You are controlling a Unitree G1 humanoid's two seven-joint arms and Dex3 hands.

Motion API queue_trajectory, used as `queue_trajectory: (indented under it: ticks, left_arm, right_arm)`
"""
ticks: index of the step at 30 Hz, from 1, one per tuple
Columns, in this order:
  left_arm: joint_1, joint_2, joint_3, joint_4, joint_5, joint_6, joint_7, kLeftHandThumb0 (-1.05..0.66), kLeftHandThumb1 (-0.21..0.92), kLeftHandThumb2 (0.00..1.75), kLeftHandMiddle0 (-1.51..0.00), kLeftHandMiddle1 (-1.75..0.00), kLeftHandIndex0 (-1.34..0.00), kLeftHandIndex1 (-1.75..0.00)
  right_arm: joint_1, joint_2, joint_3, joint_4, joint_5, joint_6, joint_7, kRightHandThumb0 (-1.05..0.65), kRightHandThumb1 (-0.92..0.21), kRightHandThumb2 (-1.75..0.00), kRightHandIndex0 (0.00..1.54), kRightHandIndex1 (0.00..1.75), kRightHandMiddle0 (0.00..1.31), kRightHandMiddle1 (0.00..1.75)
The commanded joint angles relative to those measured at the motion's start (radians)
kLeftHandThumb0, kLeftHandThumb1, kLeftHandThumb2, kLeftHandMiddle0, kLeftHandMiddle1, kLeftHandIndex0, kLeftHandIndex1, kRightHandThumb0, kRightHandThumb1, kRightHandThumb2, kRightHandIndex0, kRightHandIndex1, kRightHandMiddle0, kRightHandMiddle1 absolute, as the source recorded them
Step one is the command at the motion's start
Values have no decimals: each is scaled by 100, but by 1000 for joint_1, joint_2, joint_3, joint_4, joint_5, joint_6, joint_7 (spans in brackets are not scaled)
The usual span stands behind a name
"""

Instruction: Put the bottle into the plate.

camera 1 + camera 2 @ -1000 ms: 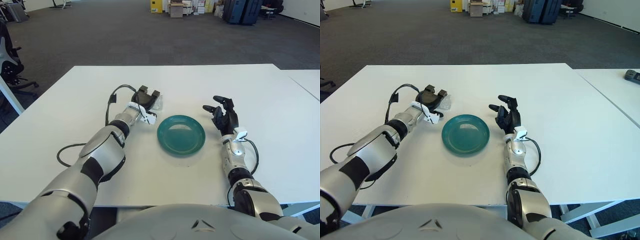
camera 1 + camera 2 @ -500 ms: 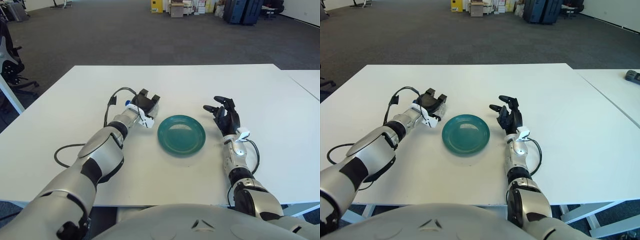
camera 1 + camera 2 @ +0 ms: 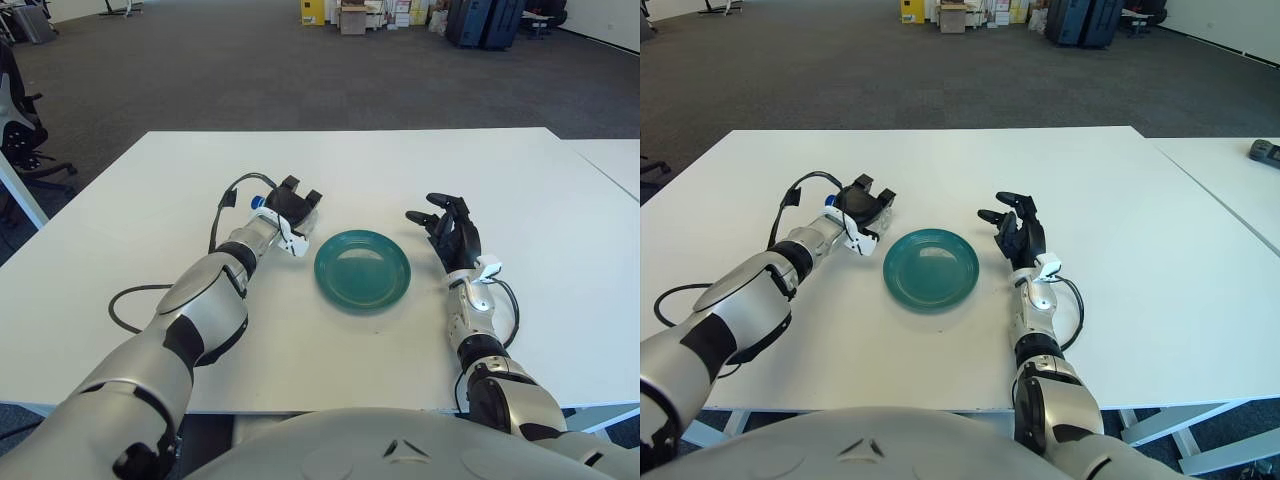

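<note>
While the left hand clenches the clear blue-capped plastic bottle left of the round teal plate at mid-tabletop, lift clear before carrying rightward (right hand idle, fingers released).

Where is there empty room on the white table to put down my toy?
Bare table runs along the far side beyond the round teal plate, and along the right edge past the right hand. It is crowded left of the plate, where the left hand grips the blue-capped clear bottle by a black cable.
</note>
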Motion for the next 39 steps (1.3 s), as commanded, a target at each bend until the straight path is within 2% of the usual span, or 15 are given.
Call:
queue_trajectory:
  ticks: [1, 4, 12, 18, 22, 23, 29, 35, 39]
  left_arm:
    - [21, 11, 1, 13, 0, -16, -25, -40, 61, 73, -112, -175, -58, -148]
    - [22, 12, 11, 13, -9, -25, -32, -40, 59, 78, -112, -175, -57, -150]
    - [21, 14, 14, 12, -11, -31, -29, -43, 44, 112, -112, -175, -53, -171]
    - [25, 13, 24, 10, -18, -27, 3, -45, 40, 120, -113, -175, -55, -174]
    - [29, 14, 42, 6, -32, -35, 42, -45, 39, 122, -113, -175, -55, -175]
    - [23, 18, 54, 1, -44, -45, 54, -44, 43, 117, -113, -175, -52, -175]
    - [-14, 55, 135, -68, -111, -149, 162, -44, 42, 118, -110, -175, -53, -175]
    - [-15, 97, 117, -136, -66, -211, 321, -42, 46, 113, -106, -175, -49, -175]
    - [-12, 114, 105, -187, -34, -222, 389, -42, 48, 110, -104, -175, -48, -175]
  right_arm:
    - [72, 17, -14, 57, 21, 10, 5, -84, -92, -94, 64, 75, 21, 124]
    - [70, 17, -15, 58, 20, 10, 4, -84, -92, -94, 64, 75, 21, 124]
    - [68, 18, -16, 62, 17, 12, 2, -84, -92, -96, 65, 76, 22, 123]
    - [68, 18, -16, 63, 16, 11, 3, -84, -92, -96, 65, 76, 23, 123]
    - [71, 19, -17, 63, 18, 10, 5, -84, -92, -96, 65, 76, 23, 123]
    - [70, 19, -17, 64, 18, 12, 5, -84, -92, -96, 65, 76, 23, 123]
    - [74, 19, -18, 63, 16, 13, 0, -83, -92, -96, 65, 76, 24, 123]
    - [73, 16, -25, 67, 21, 16, 7, -82, -92, -96, 65, 76, 25, 123]
    - [69, 15, -29, 72, 24, 20, 14, -82, -92, -96, 65, 76, 25, 123]
